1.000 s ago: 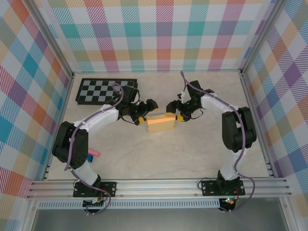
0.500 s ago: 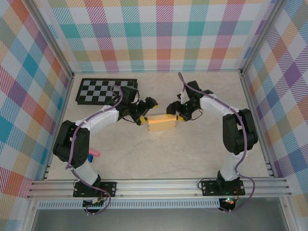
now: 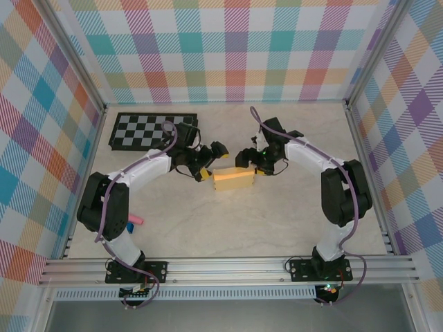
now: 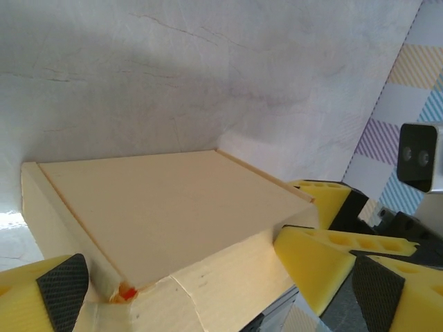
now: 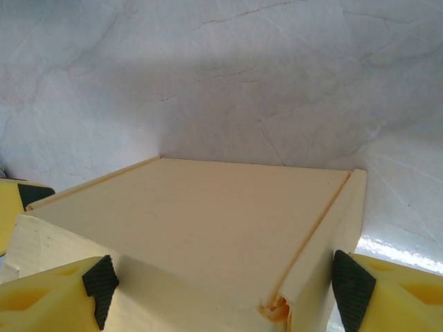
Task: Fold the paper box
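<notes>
Checkerboard panel [image 3: 154,131]: flat at the bench's [image 3: 277,221] far left corner; small pink piece [image 3: 136,220]: near the left edge; left gripper [image 3: 209,168]: jaws spread wide, astride the left end of the paper box [image 3: 233,180]; paper box: raised into a box shape, near the bench's middle; right gripper [image 3: 247,163]: jaws apart, straddling the box's right end, pad contact unclear.

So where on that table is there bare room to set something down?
The widest free patch is the marble table between the yellow-orange card box and the near metal rail. The back right corner is bare. It is crowded mid-table, where the left tool and right tool flank the box, and back left by the black-and-white checkerboard panel.
</notes>
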`<state>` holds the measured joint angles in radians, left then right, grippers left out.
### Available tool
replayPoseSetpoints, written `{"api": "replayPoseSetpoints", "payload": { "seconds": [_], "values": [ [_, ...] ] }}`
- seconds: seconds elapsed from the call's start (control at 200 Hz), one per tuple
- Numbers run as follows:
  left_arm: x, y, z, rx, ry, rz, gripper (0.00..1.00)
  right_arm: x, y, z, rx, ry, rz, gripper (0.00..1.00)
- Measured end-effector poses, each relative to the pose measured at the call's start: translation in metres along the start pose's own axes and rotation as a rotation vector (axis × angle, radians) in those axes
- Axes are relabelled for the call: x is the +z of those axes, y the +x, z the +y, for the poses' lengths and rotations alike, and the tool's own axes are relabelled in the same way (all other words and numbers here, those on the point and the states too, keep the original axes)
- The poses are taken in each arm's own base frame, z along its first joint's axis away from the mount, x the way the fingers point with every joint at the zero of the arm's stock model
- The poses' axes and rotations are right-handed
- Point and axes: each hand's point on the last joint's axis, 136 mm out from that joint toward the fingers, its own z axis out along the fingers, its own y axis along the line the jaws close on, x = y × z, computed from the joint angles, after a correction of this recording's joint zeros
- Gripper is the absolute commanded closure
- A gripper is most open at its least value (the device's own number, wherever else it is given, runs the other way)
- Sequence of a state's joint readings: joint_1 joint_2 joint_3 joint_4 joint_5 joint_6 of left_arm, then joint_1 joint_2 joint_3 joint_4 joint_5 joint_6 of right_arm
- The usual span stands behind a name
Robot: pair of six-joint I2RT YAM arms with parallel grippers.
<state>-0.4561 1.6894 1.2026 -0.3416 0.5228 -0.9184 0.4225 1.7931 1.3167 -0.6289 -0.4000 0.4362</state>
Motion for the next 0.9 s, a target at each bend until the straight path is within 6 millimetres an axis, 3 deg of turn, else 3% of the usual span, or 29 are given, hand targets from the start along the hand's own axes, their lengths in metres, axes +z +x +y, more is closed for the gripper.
{"api": "replayPoseSetpoints", "payload": {
  "seconds": [0.17, 0.31, 0.41, 0.51, 0.69, 0.9],
  "values": [
    [-0.013, -0.021, 0.008, 0.143, -0.007, -0.041, 0.00, -0.016, -0.002, -0.001, -0.027, 0.015, -0.031, 0.16],
    [-0.045, -0.044, 0.009, 0.397, 0.011, -0.190, 0.00, -0.048, -0.011, 0.007, -0.166, 0.017, -0.121, 0.14],
    [-0.066, -0.036, 0.008, 0.650, 0.069, -0.292, 0.00, -0.075, -0.014, 0.020, -0.386, 0.011, -0.193, 0.14],
    [-0.071, -0.013, 0.018, 0.883, 0.137, -0.337, 0.00, -0.091, -0.008, 0.040, -0.696, -0.021, -0.222, 0.14],
    [-0.052, 0.020, 0.052, 1.173, 0.155, -0.256, 0.00, -0.081, 0.020, 0.063, -1.200, -0.104, -0.143, 0.15],
    [-0.038, 0.030, 0.056, 1.464, 0.137, -0.192, 0.00, -0.040, 0.036, 0.068, -1.521, -0.162, -0.023, 0.18]
  ]
}}
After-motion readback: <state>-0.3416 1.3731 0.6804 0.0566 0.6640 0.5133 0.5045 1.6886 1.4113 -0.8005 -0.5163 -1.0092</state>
